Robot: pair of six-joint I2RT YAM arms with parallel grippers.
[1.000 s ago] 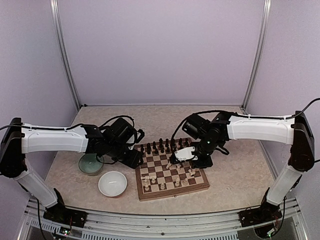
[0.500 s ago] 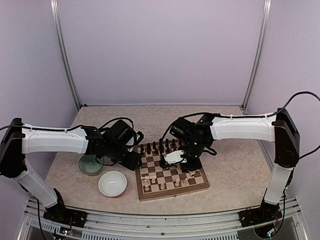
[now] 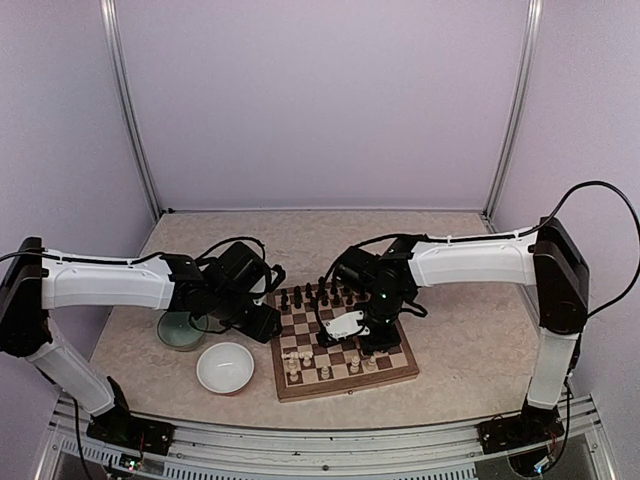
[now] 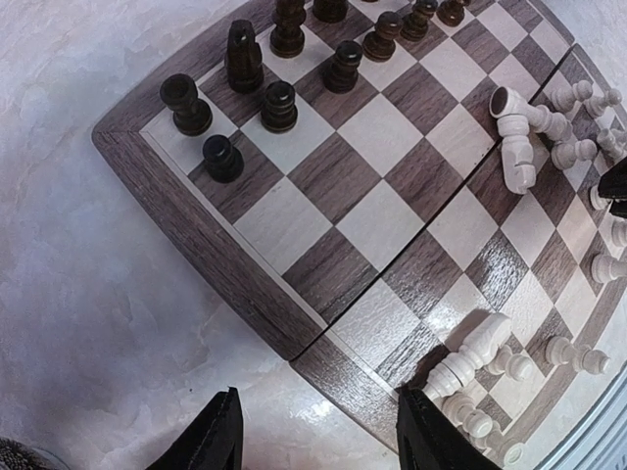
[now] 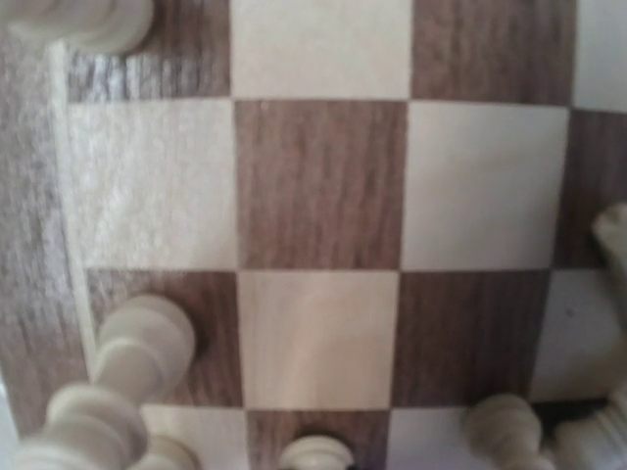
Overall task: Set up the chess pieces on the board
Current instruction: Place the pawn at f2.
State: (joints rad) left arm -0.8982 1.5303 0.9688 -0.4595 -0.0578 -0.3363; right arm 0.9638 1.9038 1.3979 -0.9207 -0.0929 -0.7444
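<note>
The board [image 3: 342,383] lies between my two arms. Dark chess pieces [image 3: 325,293] stand in rows along its far side. Cream chess pieces [image 3: 298,362] are scattered on the near half, some lying down [image 4: 514,127]. My left gripper [image 3: 266,320] hovers at the board's left edge [image 4: 245,284], open, with nothing between its fingers [image 4: 217,438]. My right gripper [image 3: 343,328] is low over the middle squares [image 5: 318,186]. Its fingers are out of the wrist view. A cream piece's head [image 5: 315,453] sits right at the jaws' place; the gripper is shut on it.
A white bowl [image 3: 225,367] stands on the table left of the board's near corner. A green bowl [image 3: 180,330] sits behind it under the left arm. Purple walls and metal posts enclose the table on three sides.
My right arm has swung left across the board, from its right half to its middle, gripper staying shut. The left arm has not moved.
</note>
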